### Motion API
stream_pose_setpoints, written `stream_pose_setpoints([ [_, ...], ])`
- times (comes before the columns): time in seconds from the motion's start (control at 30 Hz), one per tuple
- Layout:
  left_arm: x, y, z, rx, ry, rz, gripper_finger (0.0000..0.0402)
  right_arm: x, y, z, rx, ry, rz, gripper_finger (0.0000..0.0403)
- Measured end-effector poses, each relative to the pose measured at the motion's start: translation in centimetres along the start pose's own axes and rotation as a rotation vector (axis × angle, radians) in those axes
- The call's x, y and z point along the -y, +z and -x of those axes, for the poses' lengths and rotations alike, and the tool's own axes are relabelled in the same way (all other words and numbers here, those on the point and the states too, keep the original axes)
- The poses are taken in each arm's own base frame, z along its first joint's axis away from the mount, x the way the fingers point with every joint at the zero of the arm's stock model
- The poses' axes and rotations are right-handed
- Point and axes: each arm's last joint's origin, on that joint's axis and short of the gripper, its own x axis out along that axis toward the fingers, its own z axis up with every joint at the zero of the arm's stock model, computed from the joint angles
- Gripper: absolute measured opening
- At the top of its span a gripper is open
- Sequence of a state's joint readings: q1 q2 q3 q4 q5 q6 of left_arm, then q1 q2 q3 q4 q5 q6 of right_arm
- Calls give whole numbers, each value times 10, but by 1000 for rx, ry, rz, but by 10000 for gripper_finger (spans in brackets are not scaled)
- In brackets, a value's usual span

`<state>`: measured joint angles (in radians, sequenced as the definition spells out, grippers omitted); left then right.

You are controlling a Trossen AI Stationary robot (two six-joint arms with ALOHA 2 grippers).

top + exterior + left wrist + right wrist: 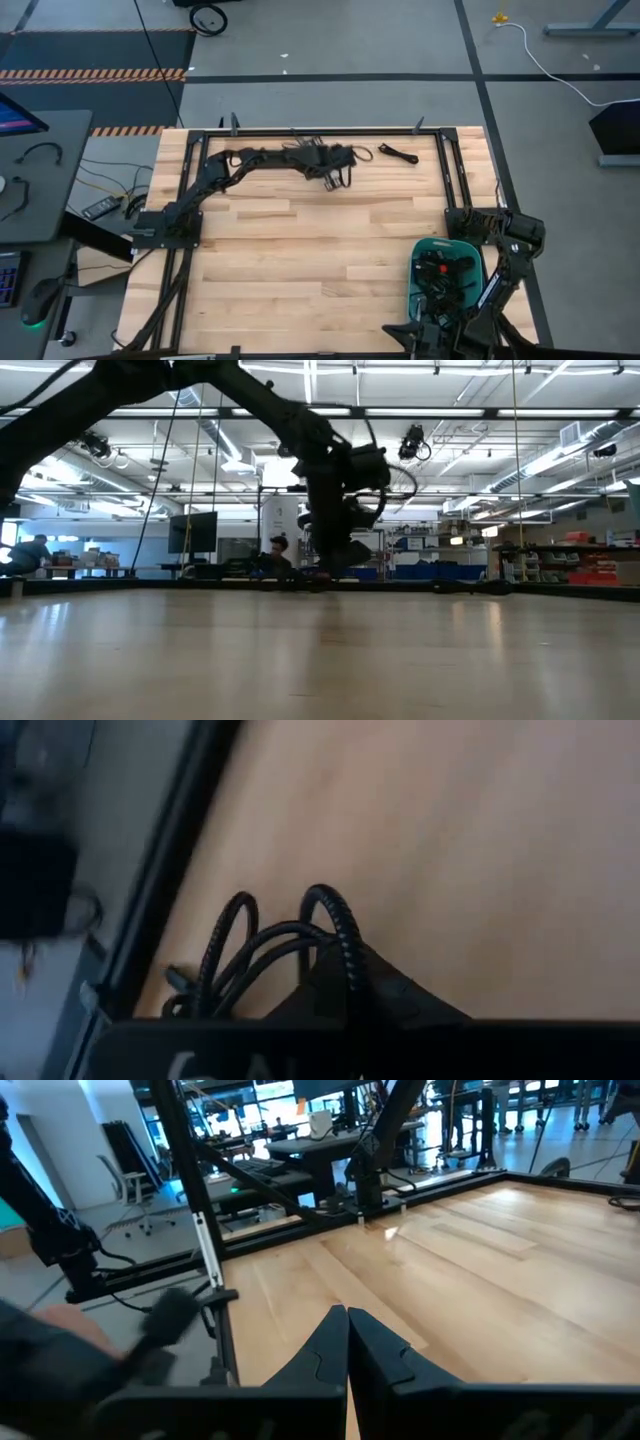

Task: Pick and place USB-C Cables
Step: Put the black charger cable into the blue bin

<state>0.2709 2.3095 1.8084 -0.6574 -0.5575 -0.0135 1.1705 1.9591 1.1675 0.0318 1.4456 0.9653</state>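
A coiled black USB-C cable [300, 935] shows right in front of my left gripper [345, 982], which is shut on it near the table's far edge [340, 168]. In the low view that gripper [335, 558] hangs just above the tabletop, slanting down. Another black cable [398, 153] lies flat on the wood to its right, by the far edge. More black cables [446, 272] lie in a teal bin [424, 250] at the near right. My right gripper [347, 1330] is shut on nothing, level, beside that bin [405, 330]. My left gripper pinches several strands of the coiled cable [350, 960] between its two fingers, coming slanting down from the table's left. Two loops [238, 915] stick out beyond the fingertips toward the table's right. Whether the coil is clear of the wood I cannot tell.
A black metal frame [330, 131] runs along the table's far edge and down both sides, close behind the left gripper. The middle of the wooden table [320, 250] is bare. People and benches show in the room beyond.
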Motion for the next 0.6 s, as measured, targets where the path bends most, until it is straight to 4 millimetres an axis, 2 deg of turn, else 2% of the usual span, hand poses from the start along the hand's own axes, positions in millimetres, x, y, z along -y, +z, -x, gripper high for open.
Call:
stream_pose_setpoints([
  [0.1, 24, 1, 34, 39, -39, -102, 5, -1, 0, 5, 13, 3, 2, 5],
  [0.3, 83, -10, 128, 181, -129, -269, 5, -3, 3, 14, 81, -25, 24, 5],
  [0.47, 120, -34, 223, 352, -243, -323, 5, -3, 4, 15, 85, -26, 33, 5],
  [0.6, 133, -60, 291, 495, -300, -325, 5, -3, 3, 6, 28, -1, 53, 5],
])
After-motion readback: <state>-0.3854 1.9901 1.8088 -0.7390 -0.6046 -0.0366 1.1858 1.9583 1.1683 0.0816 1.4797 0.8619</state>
